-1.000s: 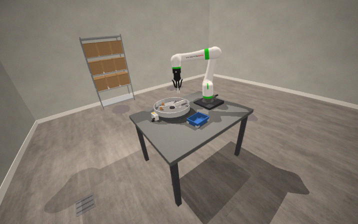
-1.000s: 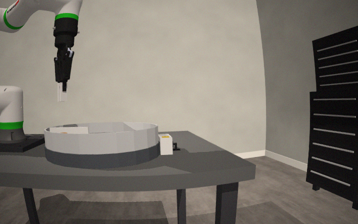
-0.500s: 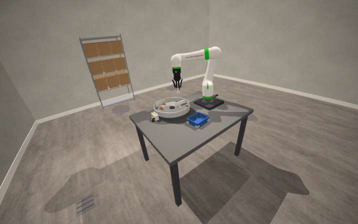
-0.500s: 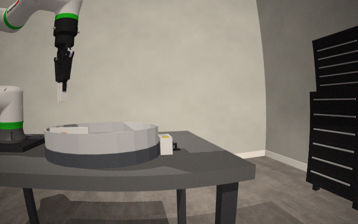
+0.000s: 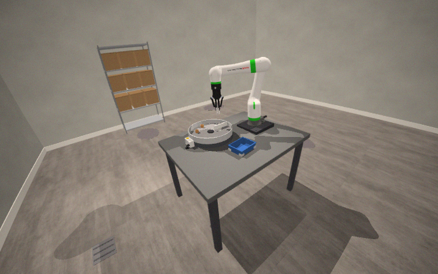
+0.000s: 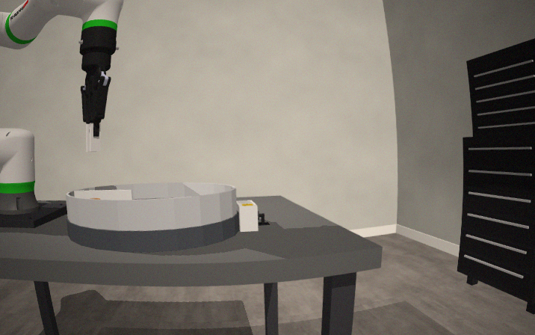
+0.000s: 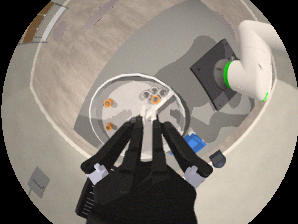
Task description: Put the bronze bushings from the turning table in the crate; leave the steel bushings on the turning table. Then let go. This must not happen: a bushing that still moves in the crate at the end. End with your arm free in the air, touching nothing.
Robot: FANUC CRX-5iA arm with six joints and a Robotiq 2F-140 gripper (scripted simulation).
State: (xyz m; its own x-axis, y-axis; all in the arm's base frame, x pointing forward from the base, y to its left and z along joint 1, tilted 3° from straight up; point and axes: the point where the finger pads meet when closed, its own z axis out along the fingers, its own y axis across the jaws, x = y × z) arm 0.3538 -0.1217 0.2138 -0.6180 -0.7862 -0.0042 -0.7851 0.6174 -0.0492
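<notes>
Gripper [image 5: 218, 111]: fingers drawn nearly together, nothing between them, hanging high over the turning table [image 5: 226, 131] rim at about 1 o'clock, likely poised to time a descent

Bronze bushings: 3 seen in the wrist view, 1 near centre [image 7: 154, 99], 2 at 9 o'clock [image 7: 108, 103]; steel count unclear

Crate [image 5: 233, 147]: 1, blue, no bushings visible inside, just beside the table at 4 o'clock, within short reach

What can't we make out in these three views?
- Crate: hidden behind the turning table in the exterior view; mostly covered by the shut, empty gripper in the wrist view.
- Bushings: too small in the top view to count or sort; the table's wall hides them in the exterior view.
- Black drawer cabinet: cut off by the right edge, exterior view.
</notes>
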